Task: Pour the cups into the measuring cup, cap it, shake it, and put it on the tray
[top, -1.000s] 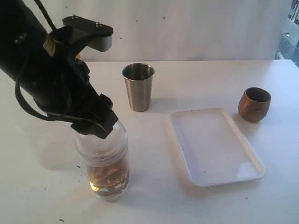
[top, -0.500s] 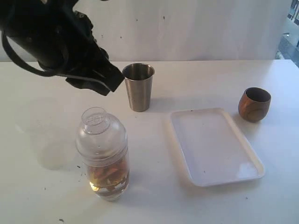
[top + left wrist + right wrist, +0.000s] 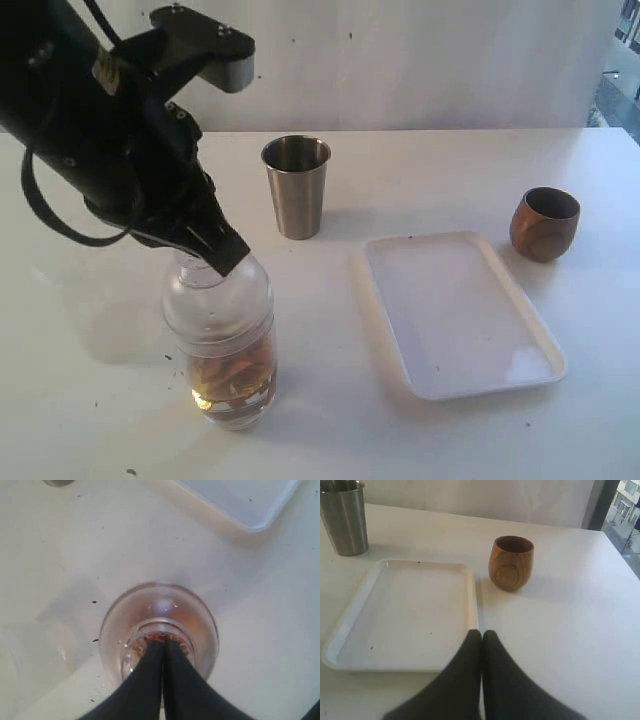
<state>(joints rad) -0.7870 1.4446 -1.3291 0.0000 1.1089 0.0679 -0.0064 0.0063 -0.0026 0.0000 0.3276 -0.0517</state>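
Note:
The clear measuring cup point(image 3: 232, 375) stands at the front left with brown contents in its bottom. The clear dome cap point(image 3: 222, 297) sits on it. My left gripper point(image 3: 226, 256) is shut, its tips just above the cap's neck; in the left wrist view the shut left gripper point(image 3: 163, 643) points down at a slant toward the cap point(image 3: 159, 611). The steel tumbler point(image 3: 296, 186) stands upright behind the tray point(image 3: 455, 310). The wooden cup point(image 3: 545, 223) stands upright to the tray's right. My right gripper point(image 3: 481, 633) is shut and empty in front of the tray.
The right wrist view shows the wooden cup point(image 3: 512, 562) beside the tray and the steel tumbler point(image 3: 344, 517) beyond its far corner. The left arm's black body point(image 3: 100, 130) hangs over the back left of the white table. Dark specks lie around the measuring cup.
The left gripper lifted up and back off the cap, then came back down toward the cap's neck. The cups and tray have not moved.

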